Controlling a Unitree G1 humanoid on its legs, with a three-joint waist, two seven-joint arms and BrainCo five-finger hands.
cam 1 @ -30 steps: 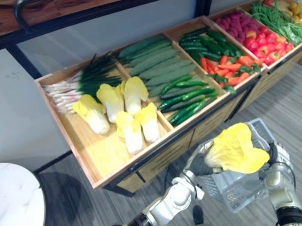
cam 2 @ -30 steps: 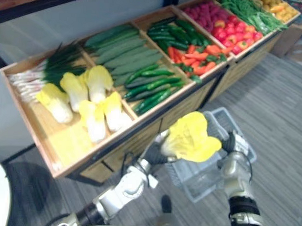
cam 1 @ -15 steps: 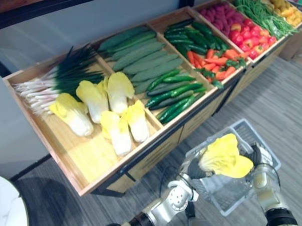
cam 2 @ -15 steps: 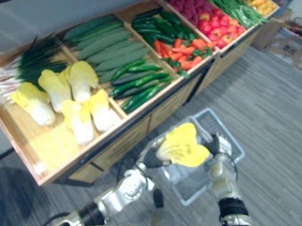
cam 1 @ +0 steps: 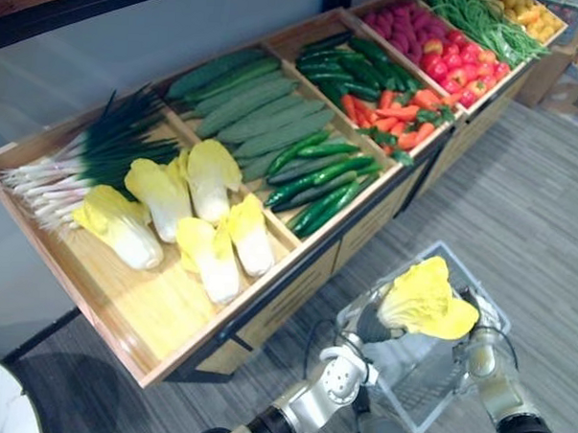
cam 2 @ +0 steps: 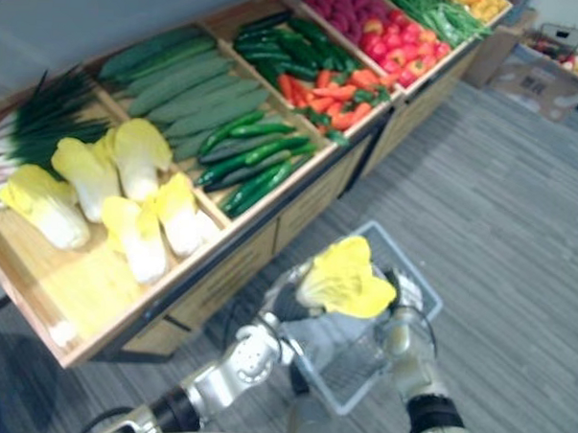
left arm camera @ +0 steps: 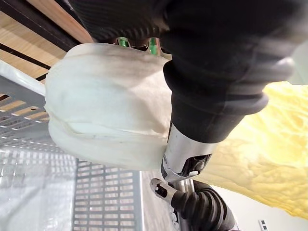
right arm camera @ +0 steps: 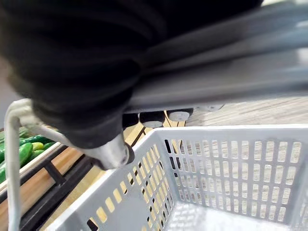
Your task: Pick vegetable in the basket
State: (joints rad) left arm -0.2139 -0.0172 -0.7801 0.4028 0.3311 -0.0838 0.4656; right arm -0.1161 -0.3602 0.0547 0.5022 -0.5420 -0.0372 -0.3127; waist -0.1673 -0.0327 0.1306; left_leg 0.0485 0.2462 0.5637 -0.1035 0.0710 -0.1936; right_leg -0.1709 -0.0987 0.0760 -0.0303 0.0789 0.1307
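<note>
Gripping the cabbage (cam 1: 425,300), the left hand (cam 1: 372,326) hovers above the basket (right arm camera: 231,131) rim.

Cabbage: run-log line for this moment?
left hand: fingers shut on cabbage | cabbage: over basket opening, not released | right hand: holds basket

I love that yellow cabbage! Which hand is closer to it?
Left. The left hand grips the cabbage over the basket; the right hand holds the basket's handle beside it.
</note>
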